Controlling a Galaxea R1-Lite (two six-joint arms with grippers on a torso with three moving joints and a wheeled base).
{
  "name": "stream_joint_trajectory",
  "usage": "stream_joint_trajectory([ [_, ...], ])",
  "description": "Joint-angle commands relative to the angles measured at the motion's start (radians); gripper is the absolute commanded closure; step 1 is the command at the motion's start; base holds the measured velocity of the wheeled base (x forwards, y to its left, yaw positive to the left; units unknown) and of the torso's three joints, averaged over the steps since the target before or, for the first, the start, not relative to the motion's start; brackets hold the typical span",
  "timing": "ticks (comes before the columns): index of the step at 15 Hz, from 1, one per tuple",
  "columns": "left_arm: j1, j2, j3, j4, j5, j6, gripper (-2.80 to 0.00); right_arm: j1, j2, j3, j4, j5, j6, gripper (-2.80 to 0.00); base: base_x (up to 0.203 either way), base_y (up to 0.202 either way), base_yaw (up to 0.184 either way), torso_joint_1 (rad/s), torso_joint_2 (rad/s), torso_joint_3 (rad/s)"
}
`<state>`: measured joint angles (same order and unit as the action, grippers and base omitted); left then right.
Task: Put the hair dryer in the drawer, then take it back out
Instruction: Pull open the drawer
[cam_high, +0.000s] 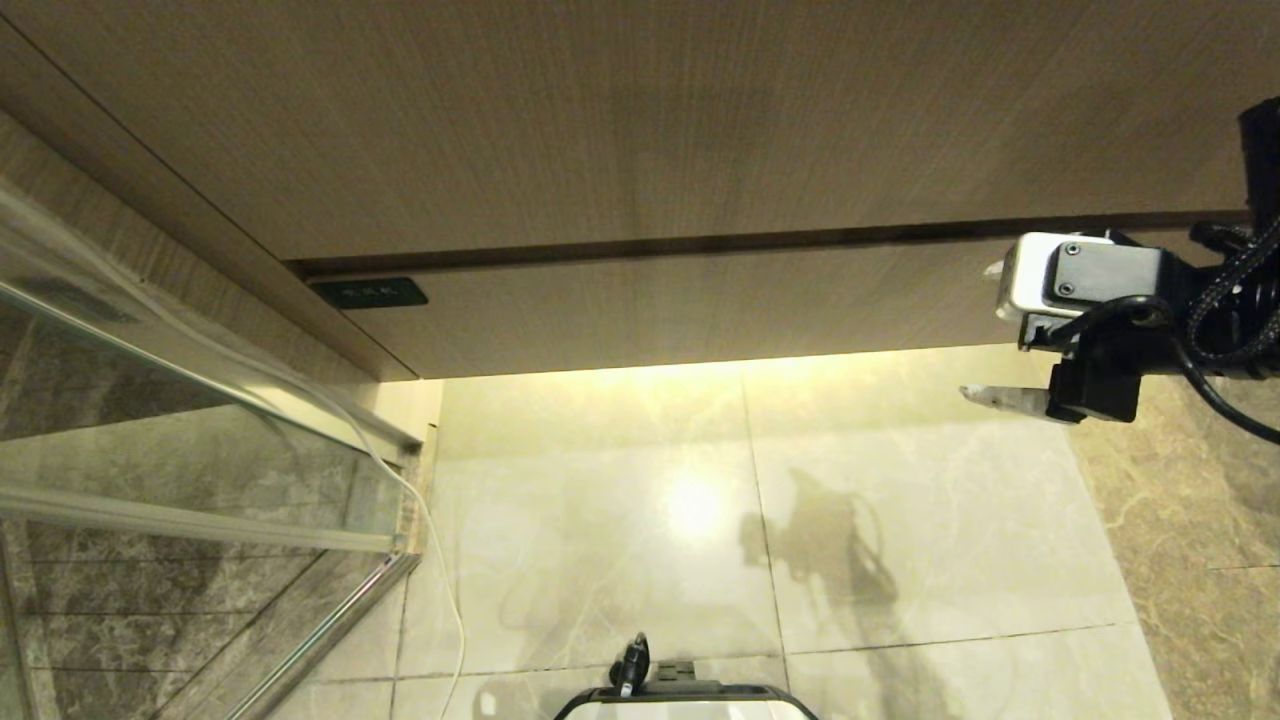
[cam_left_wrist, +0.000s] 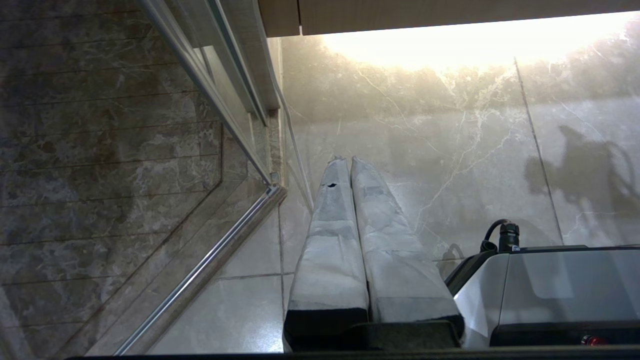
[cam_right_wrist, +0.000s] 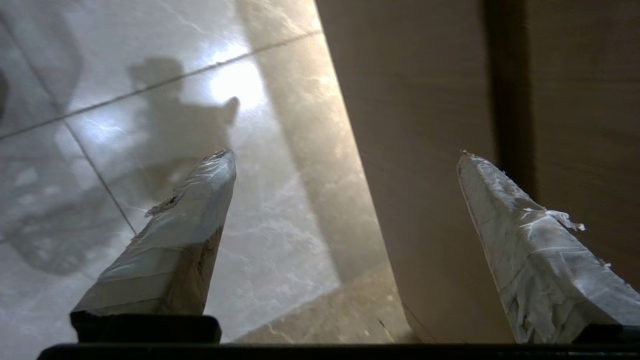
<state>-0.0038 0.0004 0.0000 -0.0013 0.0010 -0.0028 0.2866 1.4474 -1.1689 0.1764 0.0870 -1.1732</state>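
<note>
- Nearest my head camera, at the bottom edge of its view, sits the robot base (cam_high: 685, 702), standing on the tiled floor (cam_high: 600, 520).
- Left end effector (cam_left_wrist: 345, 162): I read its two taped fingers (cam_left_wrist: 330, 240) pressed together, nothing between them, parked low beside the base and pointing over the floor next to the glass shower door (cam_left_wrist: 150, 150).
- Right end effector (cam_right_wrist: 345, 155): fingers spread wide and empty. In the head view it is at the right edge of the drawer (cam_high: 700, 310), level with the drawer front's lower edge.
- Drawer state: I see it closed, front flush under the taller wood panel (cam_high: 620, 120), with the dark label plate (cam_high: 369, 293) at its left corner.
- Hair dryer: I cannot see it in any view, so I cannot tell where it lies.
- A thin white cable (cam_high: 440, 570) runs down across the floor by the door frame.
</note>
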Motion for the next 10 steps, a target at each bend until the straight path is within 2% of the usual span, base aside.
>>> stream_joint_trajectory([
  [1, 0.001, 0.000, 0.001, 0.000, 0.001, 0.000, 0.00, 0.000, 0.041, 0.014, -0.018, 0.090, -0.005, -2.80, 0.000, 0.000, 0.000, 0.000, 0.00, 0.000],
  [5, 0.001, 0.000, 0.001, 0.000, 0.001, 0.000, 0.00, -0.001, 0.094, 0.107, -0.285, 0.116, -0.009, -2.80, 0.000, 0.000, 0.000, 0.000, 0.00, 0.000],
  [10, 0.001, 0.000, 0.002, 0.000, 0.001, 0.000, 0.00, -0.004, 0.161, 0.121, -0.459, 0.131, -0.008, -2.80, 0.000, 0.000, 0.000, 0.000, 0.00, 0.000],
])
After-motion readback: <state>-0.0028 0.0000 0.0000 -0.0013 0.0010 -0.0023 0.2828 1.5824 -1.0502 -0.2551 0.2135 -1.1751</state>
